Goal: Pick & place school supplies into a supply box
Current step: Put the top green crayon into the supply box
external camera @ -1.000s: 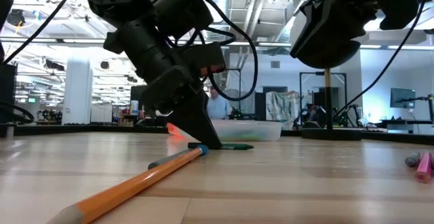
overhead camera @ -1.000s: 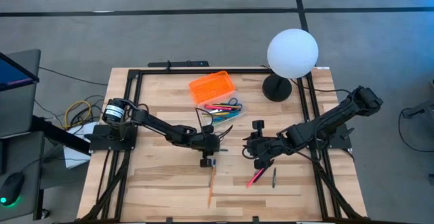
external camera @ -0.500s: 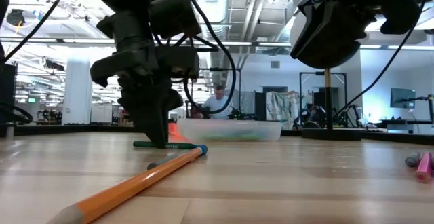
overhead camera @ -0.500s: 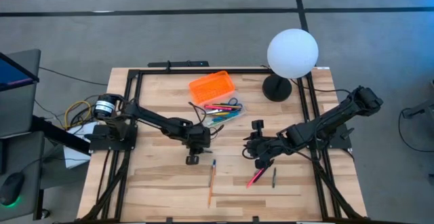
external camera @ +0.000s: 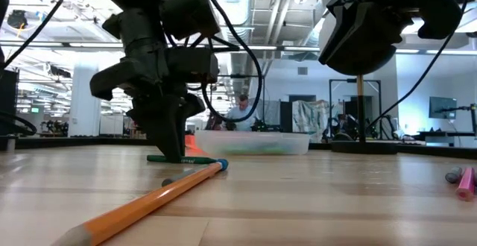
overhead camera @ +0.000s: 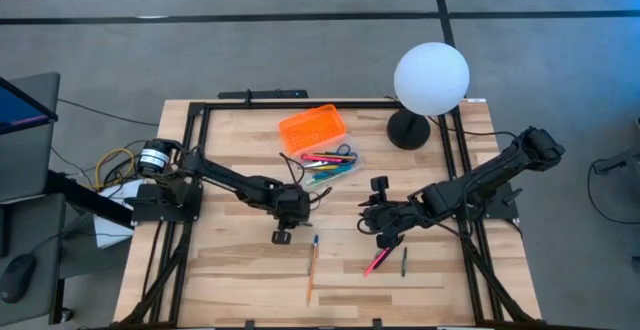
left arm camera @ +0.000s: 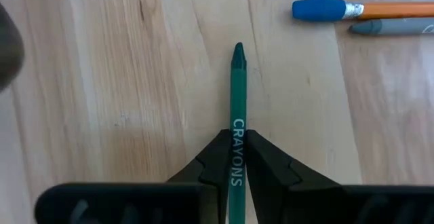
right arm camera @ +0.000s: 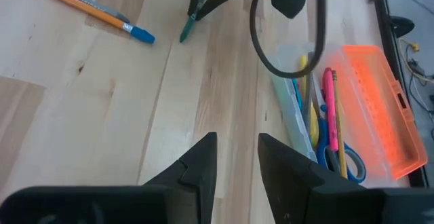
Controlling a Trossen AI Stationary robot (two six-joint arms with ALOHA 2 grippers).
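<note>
Left end effector (left arm camera: pixel 235 173) pinched shut on crayon (left arm camera: pixel 237 95) near its middle, but could still pivot or slip mid-carry to box (overhead camera: pixel 328 162).

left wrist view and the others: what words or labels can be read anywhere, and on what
"CRAYONS": white letters along the thin green crayon clamped in the left hand.
Orange pencil with the blue eraser: dark print on its side, too small to read.
Low view, room behind the table: no sign is legible.
Nothing else readable.
</note>
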